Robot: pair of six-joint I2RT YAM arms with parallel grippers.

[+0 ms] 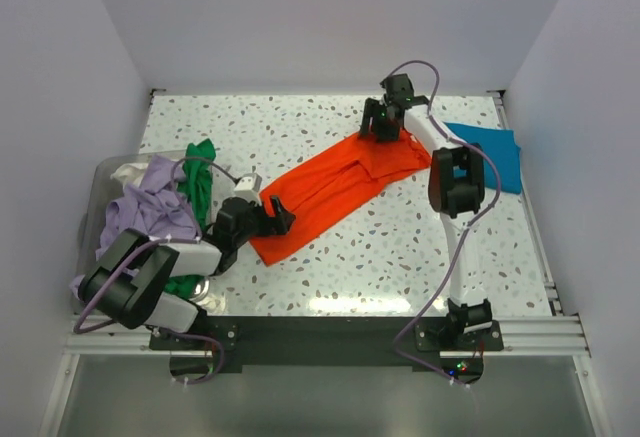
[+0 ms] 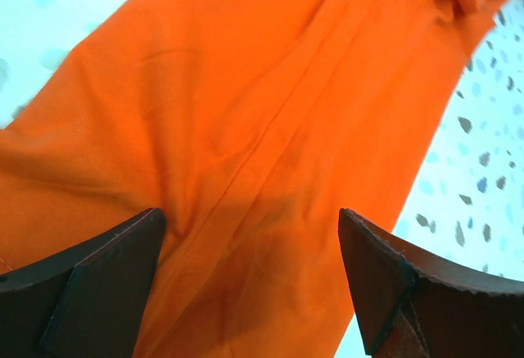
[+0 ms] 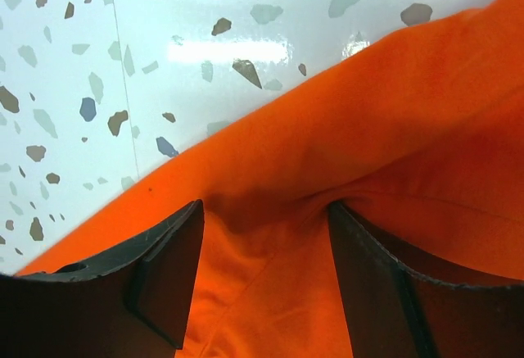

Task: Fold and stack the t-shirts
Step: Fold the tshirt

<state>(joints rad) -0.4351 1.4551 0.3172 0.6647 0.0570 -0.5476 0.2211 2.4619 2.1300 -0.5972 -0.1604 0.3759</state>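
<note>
Bright, even overhead light fills the top view, leaving a white glare strip on the glossy speckled table (image 1: 330, 303) near its front edge and only soft shadows. The right wrist view shows a similar glare patch, and the orange t-shirt (image 3: 409, 129) darkens in shadow at the fold between the fingertips. In the left wrist view the table is washed out, its speckles blurred.

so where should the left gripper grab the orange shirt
Probably its near-left end, coming down from above. The orange shirt lies flat in a long diagonal strip, the left gripper is open over that end, and the right gripper is at the far end.
</note>
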